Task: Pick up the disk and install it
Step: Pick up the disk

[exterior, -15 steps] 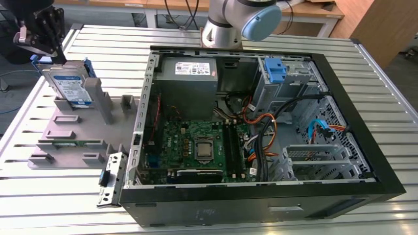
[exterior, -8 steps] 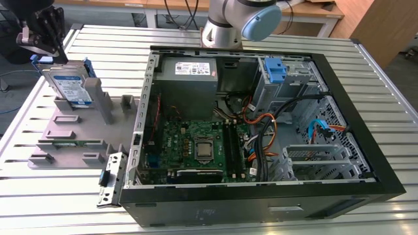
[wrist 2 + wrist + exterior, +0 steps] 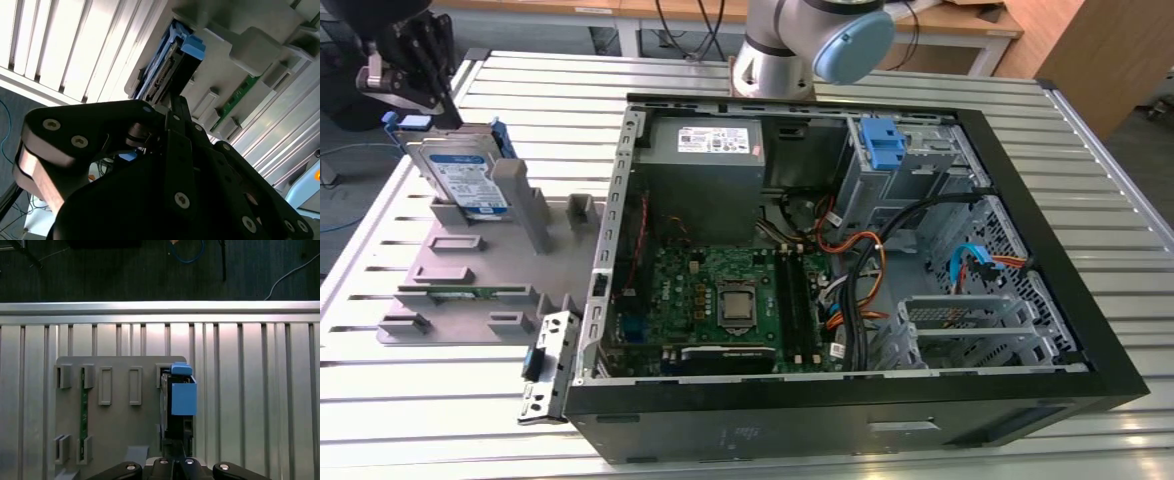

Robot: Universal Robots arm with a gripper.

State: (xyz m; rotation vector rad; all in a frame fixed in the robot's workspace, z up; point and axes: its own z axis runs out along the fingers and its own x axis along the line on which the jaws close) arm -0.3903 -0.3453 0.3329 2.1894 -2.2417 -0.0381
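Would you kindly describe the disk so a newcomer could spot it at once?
At the exterior view's left of the open computer case lies a grey slotted holder. The disk stands on edge in it: silver metal, blue rails, blue-and-white label, unlike the low green circuit strip nearby.

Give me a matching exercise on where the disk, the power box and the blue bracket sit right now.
Things:
1 disk
2 power box
3 blue bracket

Places:
A in the metal cage inside the computer case
B on edge in the grey rack, outside the case
C inside the case, apart from the cage

Pairs: 1-B, 2-C, 3-A
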